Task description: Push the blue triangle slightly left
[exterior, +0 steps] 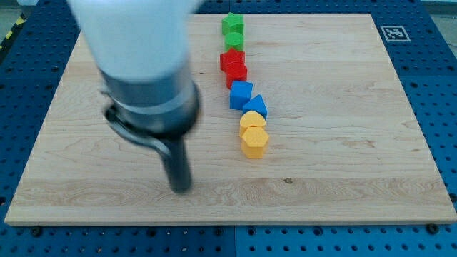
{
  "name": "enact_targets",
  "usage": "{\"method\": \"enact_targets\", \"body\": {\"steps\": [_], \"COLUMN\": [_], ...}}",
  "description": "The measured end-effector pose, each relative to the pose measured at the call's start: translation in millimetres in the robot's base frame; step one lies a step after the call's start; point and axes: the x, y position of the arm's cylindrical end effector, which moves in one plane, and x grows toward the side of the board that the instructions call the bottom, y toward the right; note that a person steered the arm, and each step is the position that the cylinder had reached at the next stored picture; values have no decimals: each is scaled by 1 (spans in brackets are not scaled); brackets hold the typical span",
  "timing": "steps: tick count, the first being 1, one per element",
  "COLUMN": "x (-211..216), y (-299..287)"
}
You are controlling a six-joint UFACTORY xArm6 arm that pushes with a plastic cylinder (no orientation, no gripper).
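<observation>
The blue triangle [255, 106] lies near the board's middle, in a line of blocks running from the view's top downward. A blue cube-like block [240, 93] touches it at its upper left. A yellow block [253, 120] sits just below it. My tip [180, 187] moves low over the board well to the lower left of the blue triangle, apart from every block. The rod and arm above it are blurred.
Two green blocks [233, 30] stand at the top of the line, with two red blocks [233, 66] under them. A yellow hexagon [254, 142] ends the line. The wooden board [343, 143] lies on a blue perforated table, with a marker tag [394, 33] at its top right corner.
</observation>
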Motion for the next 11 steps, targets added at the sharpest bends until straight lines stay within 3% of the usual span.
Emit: {"method": "enact_targets", "body": {"steps": [1,2,4,7,11], "x": [18,-11,-96,-134,-142], "y": [111,194,143,125,99]}}
